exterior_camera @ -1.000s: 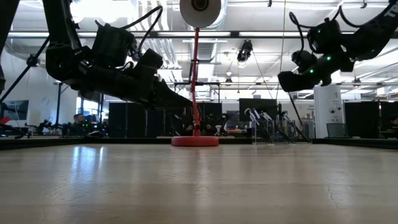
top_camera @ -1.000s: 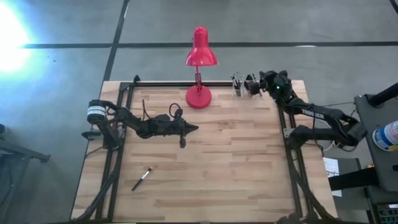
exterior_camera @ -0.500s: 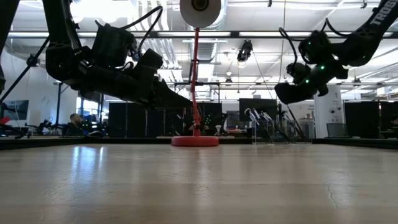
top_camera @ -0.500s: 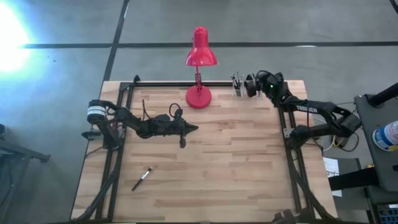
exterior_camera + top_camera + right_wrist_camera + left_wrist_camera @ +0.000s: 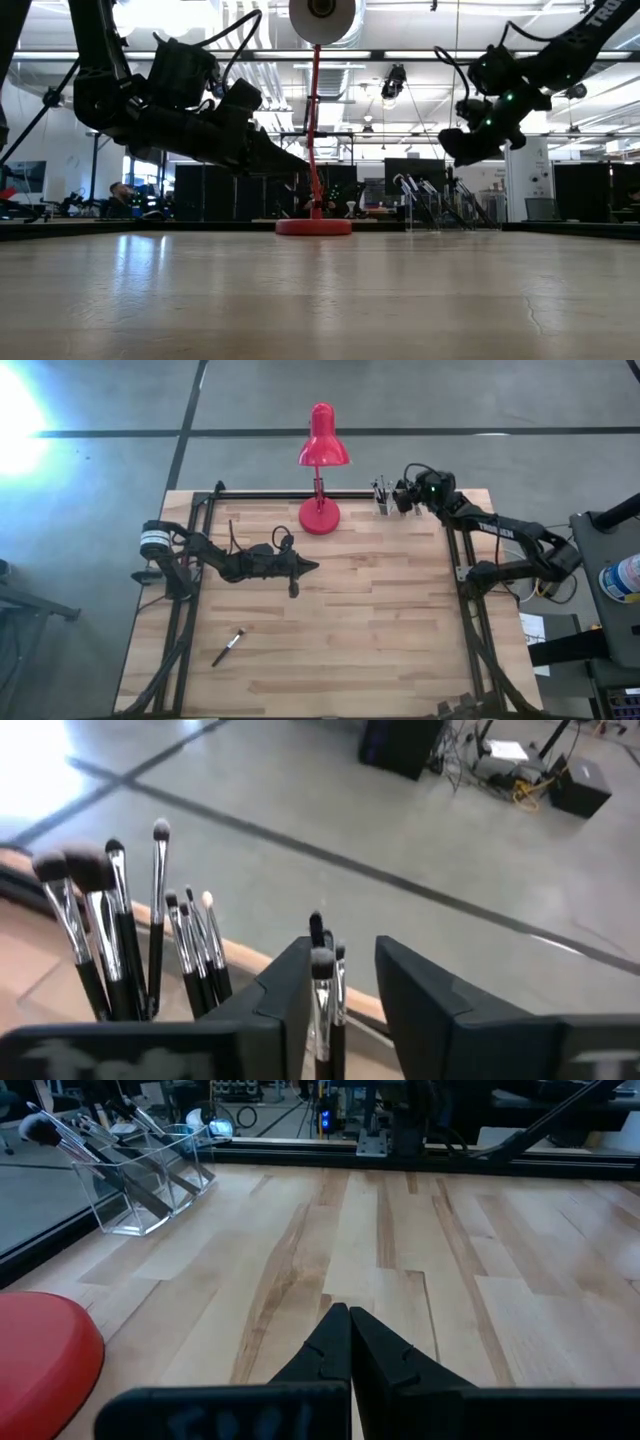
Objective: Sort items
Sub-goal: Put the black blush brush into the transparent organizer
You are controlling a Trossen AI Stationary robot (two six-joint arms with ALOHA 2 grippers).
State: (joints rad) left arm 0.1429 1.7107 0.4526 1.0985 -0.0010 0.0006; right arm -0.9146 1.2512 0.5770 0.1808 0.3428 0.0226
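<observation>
We see right gripper above clear holder at desk's far edge, jaws apart; brushes upright inside. One brush lies alone near front-left. Left gripper mid-desk, jaws together, seemingly empty.

From overhead we look straight down on the whole wooden surface, both arms and the grey floor around it. At board height we look level across the planks toward the room behind, arms entering from above. Both views share the red desk lamp at the far edge. From the left wrist we look close along the surface toward the clear brush holder. From the right wrist we look very near over upright brushes, facing the floor beyond the edge.
</observation>
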